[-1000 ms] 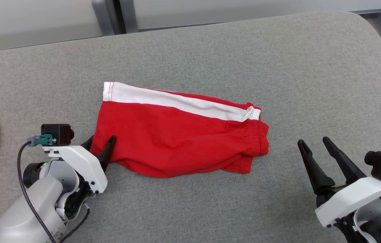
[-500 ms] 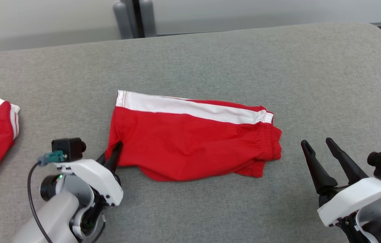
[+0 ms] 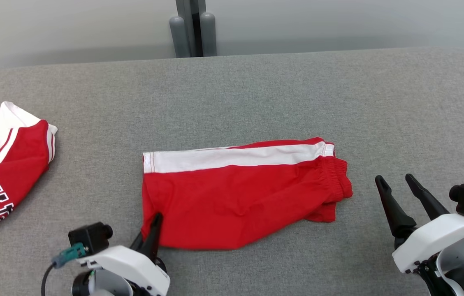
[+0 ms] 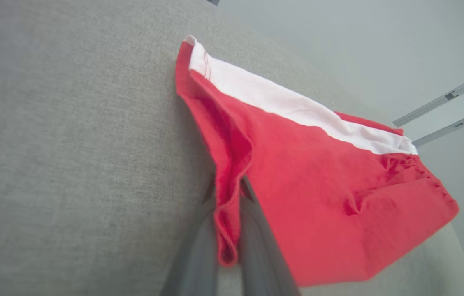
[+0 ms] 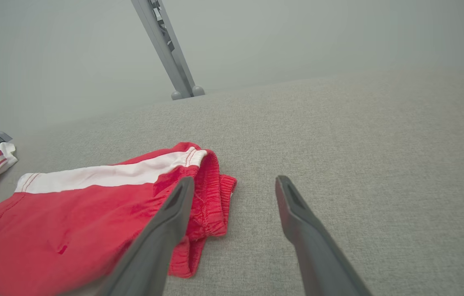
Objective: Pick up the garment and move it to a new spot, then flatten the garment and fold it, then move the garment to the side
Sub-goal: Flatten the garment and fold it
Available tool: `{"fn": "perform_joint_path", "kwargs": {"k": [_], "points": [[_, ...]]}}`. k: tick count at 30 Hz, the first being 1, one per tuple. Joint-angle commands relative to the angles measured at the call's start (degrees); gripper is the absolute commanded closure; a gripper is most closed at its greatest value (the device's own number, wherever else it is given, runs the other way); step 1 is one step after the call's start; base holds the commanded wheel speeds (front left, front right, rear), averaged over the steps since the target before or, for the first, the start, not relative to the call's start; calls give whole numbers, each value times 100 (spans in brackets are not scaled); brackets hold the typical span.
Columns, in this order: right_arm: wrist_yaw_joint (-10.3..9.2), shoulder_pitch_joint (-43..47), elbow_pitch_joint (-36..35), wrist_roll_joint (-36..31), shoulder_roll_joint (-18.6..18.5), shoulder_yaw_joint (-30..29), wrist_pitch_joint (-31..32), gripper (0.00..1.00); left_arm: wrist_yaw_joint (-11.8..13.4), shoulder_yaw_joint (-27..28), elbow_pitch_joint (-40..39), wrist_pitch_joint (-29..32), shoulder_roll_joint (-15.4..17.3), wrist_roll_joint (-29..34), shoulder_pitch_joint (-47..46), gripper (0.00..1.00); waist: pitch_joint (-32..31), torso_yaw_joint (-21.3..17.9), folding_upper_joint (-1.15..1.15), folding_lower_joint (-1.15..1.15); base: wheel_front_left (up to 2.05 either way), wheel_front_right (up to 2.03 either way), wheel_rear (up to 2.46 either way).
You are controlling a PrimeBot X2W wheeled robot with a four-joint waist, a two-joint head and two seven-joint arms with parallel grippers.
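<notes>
Far left on the grey table [image 3: 256,90]: second garment [image 3: 5,164], red and white with black lettering, well apart from the rest, untouched.

Left jaws, lower left in head view: closed, pinching the near-left corner of the red shorts [image 3: 236,201]. Left wrist view confirms it: a fold of red hem is squeezed between the two fingers [image 4: 193,255], and the cloth [image 4: 318,193] is pulled up into a ridge at the grip.

Shorts lie mid-table, mostly flat, long side running left to right. White stripe [image 3: 236,158] runs along the far edge. Gathered waistband [image 3: 337,185] is at the right end, with some wrinkles near it.

Right jaws, lower right: spread wide, nothing between them, fingers [image 3: 392,209] just right of the waistband, not touching it. In the right wrist view, one finger [image 5: 162,238] overlaps the shorts [image 5: 71,218].

Grey posts [image 3: 193,31] stand behind the table's far edge.
</notes>
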Motion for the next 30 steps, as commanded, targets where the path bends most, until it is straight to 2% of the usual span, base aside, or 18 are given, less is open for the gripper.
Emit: {"fn": "perform_joint_path", "kwargs": {"k": [1,5,7,8,9,19,23,30], "points": [[1,-54,48,-52,-27,-33,10,0,58,46,-83,-53,-14,-62,120,100,-14,8,0,0,0,0,0],[1,-94,188,-34,-28,-44,7,0,106,78,-52,-186,-49,-17,247,100,-41,11,0,0,0,0,0],[1,-124,267,19,-28,-50,-21,0,89,132,21,-295,-66,44,252,59,-57,8,0,0,0,0,0],[1,-140,293,44,-28,-62,-46,0,74,172,53,-343,-73,71,251,27,-68,9,0,0,0,0,0],[1,-148,324,53,-28,-75,-62,0,69,212,83,-392,-58,140,242,0,-82,12,0,0,0,0,0],[1,-158,483,141,-28,-278,-143,0,121,594,-11,-552,97,909,371,0,-299,108,0,0,0,0,0],[1,-195,525,170,-27,-374,-85,0,186,856,-298,-555,112,1283,534,0,-415,171,0,0,0,0,0],[1,-370,814,239,-29,131,131,0,256,1073,-693,-557,32,1720,922,0,-642,317,0,0,0,0,0]]}}
